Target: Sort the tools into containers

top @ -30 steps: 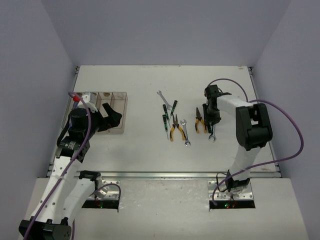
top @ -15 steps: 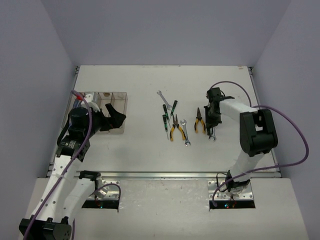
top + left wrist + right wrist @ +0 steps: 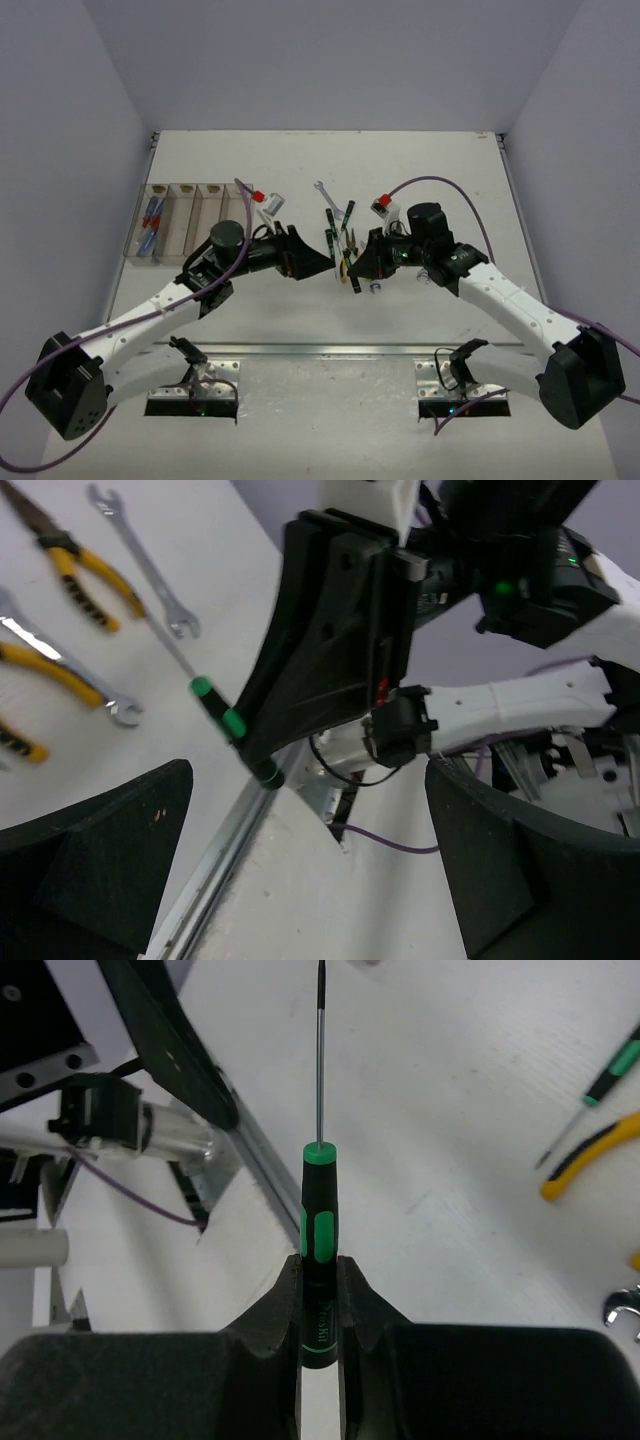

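My right gripper point(image 3: 319, 1295) is shut on the handle of a green/black screwdriver point(image 3: 319, 1222), whose shaft points away over the table. In the top view this gripper point(image 3: 358, 265) hovers at the table's middle. My left gripper point(image 3: 306, 262) faces it from the left, a little apart. It is open and empty, and in the left wrist view its black fingers point(image 3: 95, 855) frame the right gripper holding the screwdriver point(image 3: 233, 723). The clear containers point(image 3: 212, 192) stand at the far left, with red and blue tools point(image 3: 150, 216) in the leftmost bin.
More tools lie under and behind the grippers: a silver wrench point(image 3: 322, 190), green/black screwdrivers point(image 3: 346, 213), yellow-handled pliers point(image 3: 82, 568), another wrench point(image 3: 143, 564). A metal rail point(image 3: 330, 348) runs along the table's near edge. Purple cables trail from both arms.
The left arm has swung from the bins to the table's middle. The right arm has moved from the right-hand tools to the middle, now holding a green/black screwdriver.
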`<state>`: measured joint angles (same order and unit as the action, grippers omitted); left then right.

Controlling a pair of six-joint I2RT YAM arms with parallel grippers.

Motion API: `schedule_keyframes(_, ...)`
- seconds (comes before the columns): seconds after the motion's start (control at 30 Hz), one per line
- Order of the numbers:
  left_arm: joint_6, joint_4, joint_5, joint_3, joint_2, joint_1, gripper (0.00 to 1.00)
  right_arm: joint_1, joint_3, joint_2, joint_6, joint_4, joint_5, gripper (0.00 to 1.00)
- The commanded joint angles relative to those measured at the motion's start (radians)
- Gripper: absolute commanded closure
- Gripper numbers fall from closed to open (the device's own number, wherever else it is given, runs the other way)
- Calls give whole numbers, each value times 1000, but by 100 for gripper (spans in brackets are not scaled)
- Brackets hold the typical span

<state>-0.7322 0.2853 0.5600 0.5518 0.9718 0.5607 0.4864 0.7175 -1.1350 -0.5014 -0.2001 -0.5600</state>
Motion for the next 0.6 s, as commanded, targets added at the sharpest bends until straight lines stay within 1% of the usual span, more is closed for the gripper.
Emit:
schedule_keyframes(0.0,6,253,-95,100,60,145,0,26,-45,127,-111,286,-257,100)
schedule_keyframes(0.03,11,257,-118,100,67,170,0,26,-52,146,-120,305,-269,100)
schedule_keyframes(0.1,7,260,-147,97,71,175,1,27,-54,171,-120,299,-276,100)
schedule_keyframes(0.23,2,262,-192,84,70,222,3,27,-30,224,-88,205,-202,100)
schedule_keyframes(0.3,4,259,-201,80,67,233,4,27,-29,232,-83,203,-204,100)
schedule_keyframes(0.4,10,253,-215,83,71,242,11,27,-36,242,-108,238,-227,100)
schedule_keyframes(0.5,11,301,-207,91,106,252,29,27,-60,227,-153,322,-313,100)
schedule_keyframes(0.53,11,302,-202,97,121,253,36,26,-66,227,-154,342,-322,100)
schedule_keyframes(0.57,11,313,-190,108,140,255,49,27,-72,230,-158,356,-326,100)
